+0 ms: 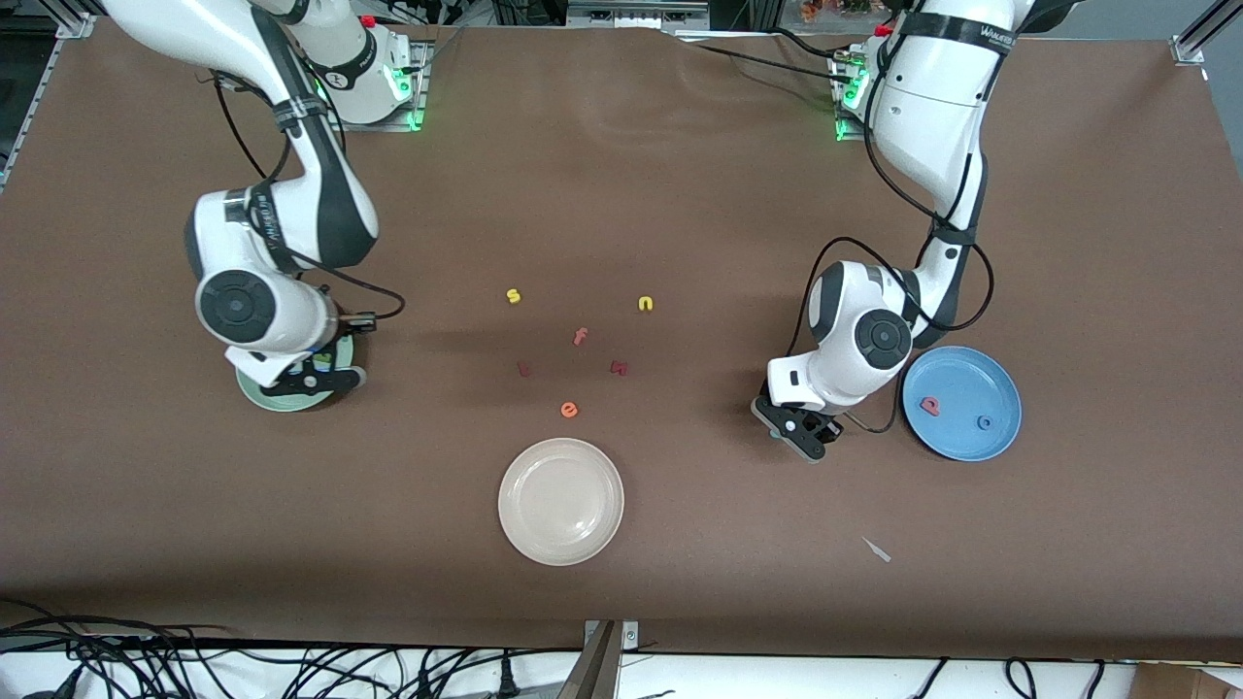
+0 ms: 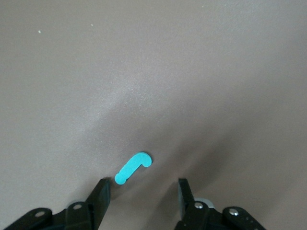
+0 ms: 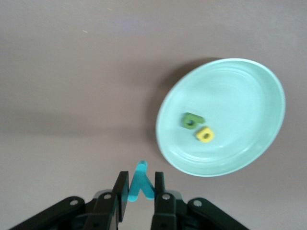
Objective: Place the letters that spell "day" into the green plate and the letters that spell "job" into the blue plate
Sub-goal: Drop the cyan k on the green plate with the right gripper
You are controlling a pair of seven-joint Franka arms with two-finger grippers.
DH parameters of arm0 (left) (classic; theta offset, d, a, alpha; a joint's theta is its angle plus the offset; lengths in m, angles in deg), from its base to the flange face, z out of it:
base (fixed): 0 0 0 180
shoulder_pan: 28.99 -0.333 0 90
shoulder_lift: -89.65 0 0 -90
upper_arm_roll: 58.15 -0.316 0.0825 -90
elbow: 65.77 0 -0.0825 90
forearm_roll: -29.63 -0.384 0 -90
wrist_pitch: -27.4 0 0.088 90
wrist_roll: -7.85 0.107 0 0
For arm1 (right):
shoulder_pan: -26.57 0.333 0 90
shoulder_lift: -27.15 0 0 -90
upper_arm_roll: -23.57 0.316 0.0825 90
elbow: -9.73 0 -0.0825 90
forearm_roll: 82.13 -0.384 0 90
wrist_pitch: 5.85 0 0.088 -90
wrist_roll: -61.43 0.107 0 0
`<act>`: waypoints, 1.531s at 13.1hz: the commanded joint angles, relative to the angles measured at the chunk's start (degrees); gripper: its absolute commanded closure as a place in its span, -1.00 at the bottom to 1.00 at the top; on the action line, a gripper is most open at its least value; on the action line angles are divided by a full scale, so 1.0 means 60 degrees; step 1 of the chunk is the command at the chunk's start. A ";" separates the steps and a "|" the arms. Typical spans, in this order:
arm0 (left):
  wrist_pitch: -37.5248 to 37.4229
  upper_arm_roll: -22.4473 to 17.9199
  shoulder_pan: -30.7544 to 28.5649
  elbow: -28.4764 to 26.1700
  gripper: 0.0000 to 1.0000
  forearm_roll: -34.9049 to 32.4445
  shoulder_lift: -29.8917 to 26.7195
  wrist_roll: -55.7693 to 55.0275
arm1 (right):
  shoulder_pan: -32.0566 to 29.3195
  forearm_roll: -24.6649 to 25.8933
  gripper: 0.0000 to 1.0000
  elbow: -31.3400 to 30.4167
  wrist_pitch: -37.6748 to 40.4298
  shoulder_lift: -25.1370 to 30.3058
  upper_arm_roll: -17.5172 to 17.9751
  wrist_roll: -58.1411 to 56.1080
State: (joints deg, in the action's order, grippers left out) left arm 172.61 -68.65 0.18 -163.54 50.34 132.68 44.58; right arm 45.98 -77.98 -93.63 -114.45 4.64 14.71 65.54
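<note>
My right gripper [image 3: 139, 179] is shut on the light teal "y" [image 3: 142, 171] and hangs by the rim of the green plate [image 3: 240, 91]. In that plate lie the dark green "d" [image 3: 192, 120] and the yellow "a" [image 3: 205, 134]. In the front view the right gripper [image 1: 309, 375] covers most of the green plate [image 1: 258, 396]. My left gripper [image 2: 143, 190] is open, low over the table, with the teal "j" [image 2: 134, 167] lying flat just ahead of its fingers [image 2: 102, 190]. The left gripper [image 1: 802, 433] stands beside the blue plate [image 1: 971, 374], which holds the pink "b" [image 1: 931, 406] and the dark blue "o" [image 1: 984, 422].
A cream-white plate [image 1: 560, 501] sits near the front camera at mid-table. Loose letters lie in the middle: a yellow "s" [image 1: 514, 296], a yellow "n" [image 1: 645, 304], a pink "f" [image 1: 580, 337], an orange "e" [image 1: 569, 410] and two dark red ones [image 1: 619, 367]. A white scrap [image 1: 877, 549] lies nearer the camera.
</note>
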 commanded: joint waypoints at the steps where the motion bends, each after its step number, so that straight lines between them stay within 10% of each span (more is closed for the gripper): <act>1: 0.0218 -0.0154 0.0105 0.0065 -0.30 -0.0039 0.0137 0.0191 | 0.0047 0.0114 1.00 -0.1402 -0.1039 0.0937 -0.0353 -0.0872; 9: 0.0247 -0.0316 0.0105 0.0329 -0.27 0.0049 0.0284 0.0440 | -0.0041 0.0026 1.00 -0.3854 -0.5498 0.0707 -0.1512 -0.3117; 10: 0.0247 -0.0316 0.0120 0.0329 -0.27 0.0064 0.0299 0.0411 | -0.0041 -0.0017 0.24 -0.3738 -0.5411 0.0676 -0.1512 -0.2957; 11: 0.0262 -0.0316 0.0106 0.0445 -0.27 0.0078 0.0342 0.0381 | -0.0041 -0.0076 -0.99 -0.3519 -0.5193 0.0749 -0.1498 -0.2985; 20: 0.0277 -0.0316 0.0237 0.0768 -0.29 0.0079 0.0563 0.0308 | 0.1027 -0.1131 -1.00 0.0083 0.1043 0.0823 -0.1380 -0.1142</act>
State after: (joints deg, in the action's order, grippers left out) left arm 173.96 -69.76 0.95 -160.36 50.34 134.98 46.36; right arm 50.10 -84.06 -96.77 -114.18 9.20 6.46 55.00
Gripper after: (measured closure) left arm 0.357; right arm 0.000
